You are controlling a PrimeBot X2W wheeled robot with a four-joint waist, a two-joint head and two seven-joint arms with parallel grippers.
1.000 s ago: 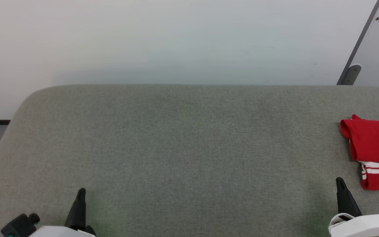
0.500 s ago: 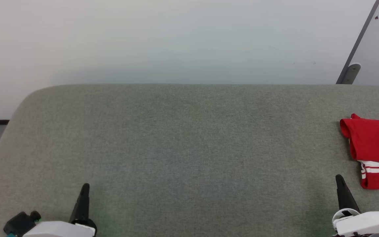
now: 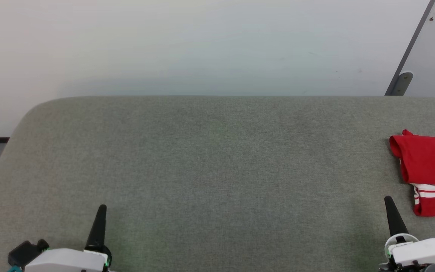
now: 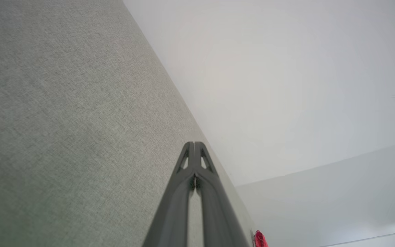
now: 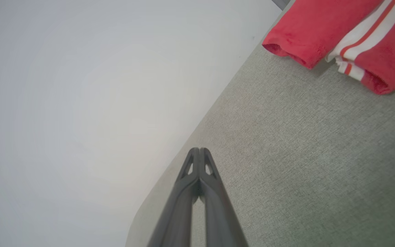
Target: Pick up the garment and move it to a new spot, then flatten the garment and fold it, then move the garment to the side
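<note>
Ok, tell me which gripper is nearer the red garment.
Right. The right gripper is shut just off the garment's near corner, not touching it; the left gripper is shut toward the opposite end of the grey surface.

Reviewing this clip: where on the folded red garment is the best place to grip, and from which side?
On the garment, probably the rolled red edge at its left, approached by the right gripper across the grey surface: that fold bulges up and faces the gripper.

Illumination bright, even, diffuse. Soft shadow band on the white wall [image 3: 127, 85] just above the grey upholstered surface [image 3: 217, 158]. Faint green cast at lower left. Wrist views soften toward bottom edge.
</note>
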